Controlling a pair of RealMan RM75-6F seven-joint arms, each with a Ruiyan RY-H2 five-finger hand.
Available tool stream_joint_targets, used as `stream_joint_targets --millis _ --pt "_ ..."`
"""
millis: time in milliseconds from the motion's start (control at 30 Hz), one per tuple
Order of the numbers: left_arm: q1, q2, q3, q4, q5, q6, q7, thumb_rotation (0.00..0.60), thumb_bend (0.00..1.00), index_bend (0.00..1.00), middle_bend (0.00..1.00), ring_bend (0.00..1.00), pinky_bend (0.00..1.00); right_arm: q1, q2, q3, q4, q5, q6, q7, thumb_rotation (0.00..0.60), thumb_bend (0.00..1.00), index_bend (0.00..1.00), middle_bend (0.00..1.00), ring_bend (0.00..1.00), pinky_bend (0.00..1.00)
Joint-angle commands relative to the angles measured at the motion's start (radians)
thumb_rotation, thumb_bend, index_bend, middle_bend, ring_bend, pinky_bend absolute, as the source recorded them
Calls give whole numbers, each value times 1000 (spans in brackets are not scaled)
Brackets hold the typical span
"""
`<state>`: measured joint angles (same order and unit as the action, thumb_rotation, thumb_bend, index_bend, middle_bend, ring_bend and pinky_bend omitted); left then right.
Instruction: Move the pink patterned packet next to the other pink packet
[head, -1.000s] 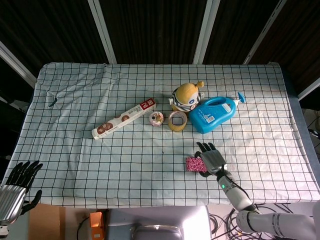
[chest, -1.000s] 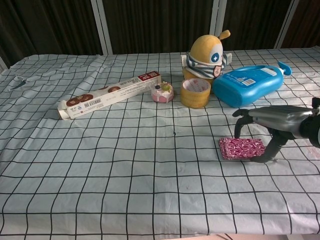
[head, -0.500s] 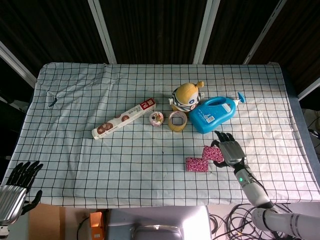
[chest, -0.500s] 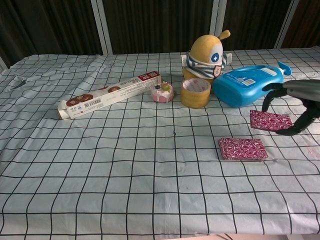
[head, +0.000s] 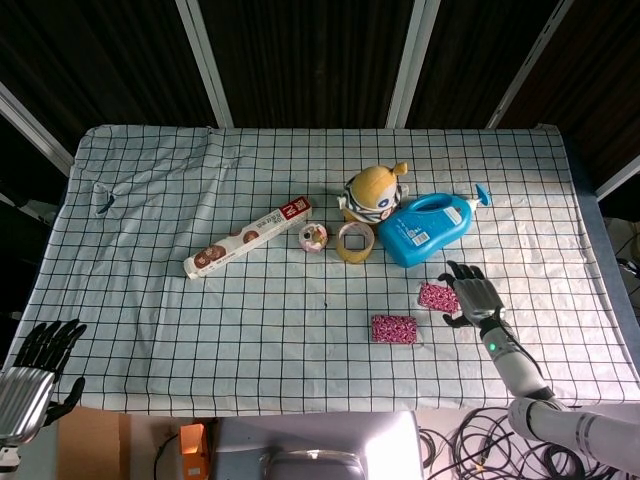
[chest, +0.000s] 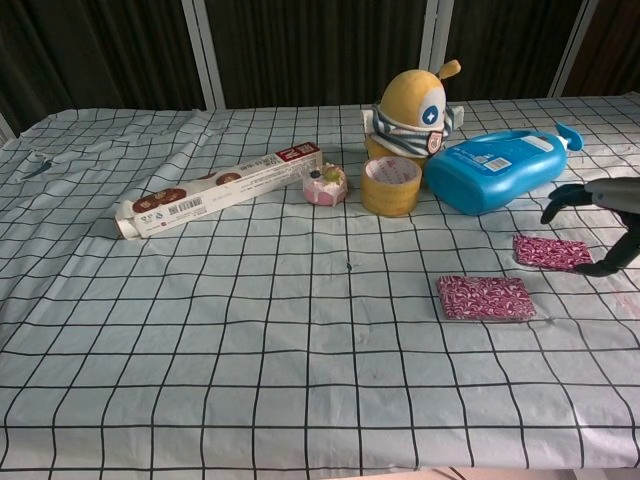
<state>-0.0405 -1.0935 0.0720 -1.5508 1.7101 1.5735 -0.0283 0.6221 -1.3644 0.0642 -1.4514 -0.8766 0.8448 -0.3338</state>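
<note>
One pink patterned packet (head: 394, 328) (chest: 485, 298) lies flat on the checked cloth, in front of the tape roll. A second pink patterned packet (head: 438, 297) (chest: 551, 251) is to its right, on the cloth, just in front of the blue bottle. My right hand (head: 472, 298) (chest: 615, 192) arches over this packet's right end and has let go of it. The packet touches the cloth. A narrow gap separates the two packets. My left hand (head: 35, 375) hangs off the table's near left corner, fingers apart and holding nothing.
Behind the packets stand a blue bottle (head: 430, 228) on its side, a yellow plush toy (head: 372, 192), a tape roll (head: 354, 241), a small pink cup (head: 313, 237) and a long biscuit box (head: 247, 237). The cloth's right edge (head: 590, 250) is several grid squares from my right hand.
My right hand lifted one packet off the spot where the other still lies. It carried that packet right and back, then lowered it near the blue bottle. The left hand stayed still.
</note>
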Motion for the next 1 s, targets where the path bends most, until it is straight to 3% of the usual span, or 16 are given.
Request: stream_joint_targets --millis 33,200,367,667,1000 --pt "2 2 0 1 0 4 -4 600 452 0 48 0 0 -19 40 -19 -65 -42 49 -23 600 240 159 0 0 0" --pt "3 0 5 2 14 11 -2 600 451 0 48 0 0 -49 85 -26 -193 -136 117 0 600 240 195 0 0 0" --pt "3 -1 7 2 22 14 1 600 451 0 48 0 0 -46 60 -41 -262 -185 133 -43 600 240 251 0 0 0" --pt "10 4 7 12 20 28 -19 600 451 0 48 0 0 2 -88 -23 -225 -62 123 -182 600 240 286 0 0 0" --pt "17 5 9 19 24 41 -31 600 451 0 48 0 0 20 -118 -22 -203 -2 127 -223 600 240 287 0 0 0"
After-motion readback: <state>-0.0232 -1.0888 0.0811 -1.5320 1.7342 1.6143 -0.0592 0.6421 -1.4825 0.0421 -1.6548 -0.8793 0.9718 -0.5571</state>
